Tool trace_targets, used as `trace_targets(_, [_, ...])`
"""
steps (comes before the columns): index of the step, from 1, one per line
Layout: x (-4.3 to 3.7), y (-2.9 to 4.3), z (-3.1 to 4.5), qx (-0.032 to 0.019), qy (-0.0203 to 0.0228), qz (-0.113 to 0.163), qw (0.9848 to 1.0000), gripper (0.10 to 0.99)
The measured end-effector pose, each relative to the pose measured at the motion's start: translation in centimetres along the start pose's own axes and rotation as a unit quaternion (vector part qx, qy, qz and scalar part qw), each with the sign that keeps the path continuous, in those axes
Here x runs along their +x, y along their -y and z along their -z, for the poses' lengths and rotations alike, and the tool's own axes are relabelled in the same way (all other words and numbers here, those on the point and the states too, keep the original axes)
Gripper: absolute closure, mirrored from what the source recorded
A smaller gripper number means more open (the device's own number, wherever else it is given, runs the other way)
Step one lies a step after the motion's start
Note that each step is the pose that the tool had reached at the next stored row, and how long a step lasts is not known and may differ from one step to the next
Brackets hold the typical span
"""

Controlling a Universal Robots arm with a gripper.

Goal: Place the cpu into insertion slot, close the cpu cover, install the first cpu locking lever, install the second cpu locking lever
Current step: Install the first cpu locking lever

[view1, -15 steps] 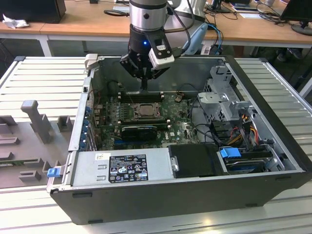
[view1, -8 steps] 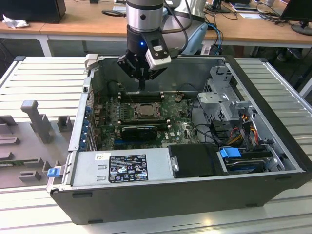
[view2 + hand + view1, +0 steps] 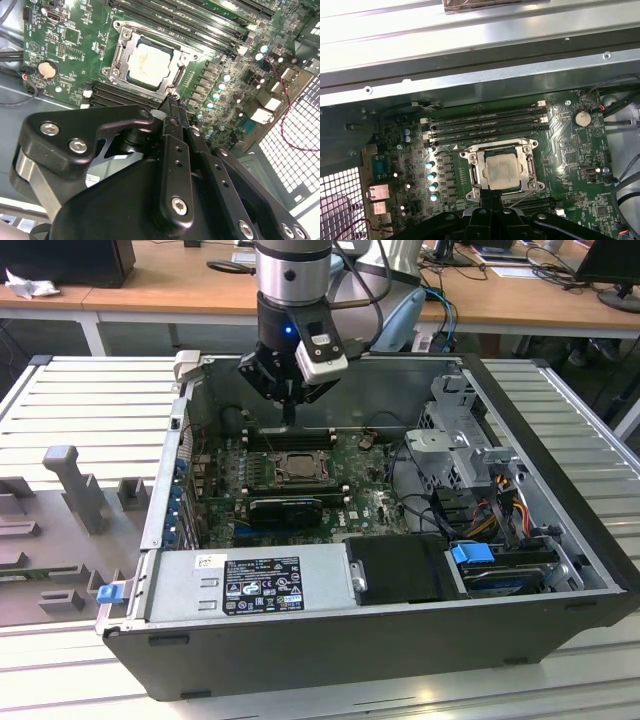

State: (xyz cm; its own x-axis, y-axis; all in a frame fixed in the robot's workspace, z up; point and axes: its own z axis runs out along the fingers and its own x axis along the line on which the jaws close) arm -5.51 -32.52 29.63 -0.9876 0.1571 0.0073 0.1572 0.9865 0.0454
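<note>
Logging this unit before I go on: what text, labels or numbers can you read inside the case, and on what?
Power supply label: black-and-white print, too small to read.
Small white sticker beside it: too small to read.
cpu lid: faint marks, not legible.
Green circuit board: white print, too small to read.
Nothing can be quoted.

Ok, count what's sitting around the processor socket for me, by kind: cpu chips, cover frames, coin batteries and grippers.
cpu: 1
cpu cover: 1
coin battery: 1
gripper: 1
Total: 4
</note>
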Motion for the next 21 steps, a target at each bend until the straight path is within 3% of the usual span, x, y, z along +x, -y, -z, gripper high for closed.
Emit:
trace_targets(15, [0.22, 0.04, -0.12, -0.0015, -0.0002, 0.0, 1.0, 0.98])
trace_targets(21, [0.47, 0.11, -0.67, -0.002, -0.0004, 0.0, 1.0, 0.98])
